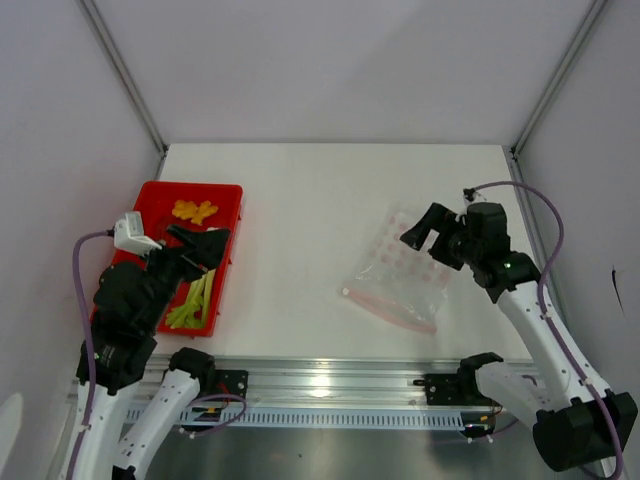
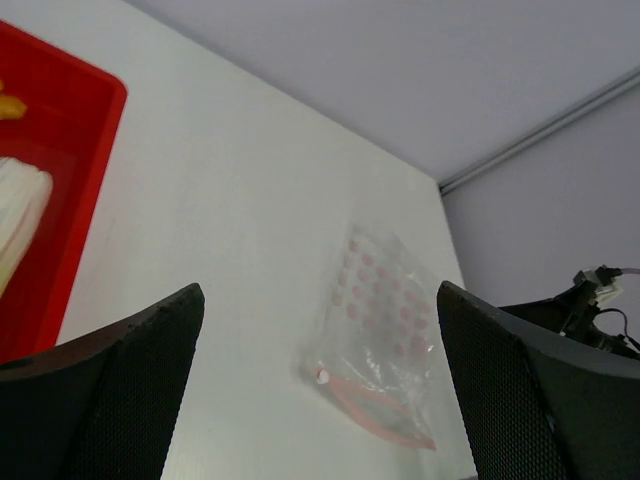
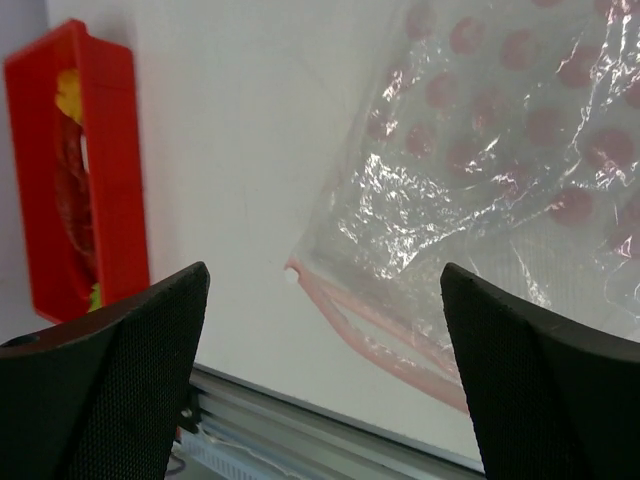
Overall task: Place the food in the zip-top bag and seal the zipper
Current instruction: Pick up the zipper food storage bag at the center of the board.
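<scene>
Our right gripper (image 1: pixel 428 233), jaws wide apart and empty, hangs over the far corner of the bag (image 1: pixel 405 272). The bag lies flat right of centre, zipper (image 1: pixel 390 308) along its near edge. Our left gripper (image 1: pixel 205 245), also apart, sits over the tray (image 1: pixel 237 212), so it's nearer the food (image 1: pixel 193 210).

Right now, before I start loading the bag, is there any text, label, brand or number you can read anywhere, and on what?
None can be read.
The zip-top bag carries only pink dots and its pink-red zipper, no print.
The red tray shows no label.
The left arm and right arm show no legible marking in any view.
</scene>
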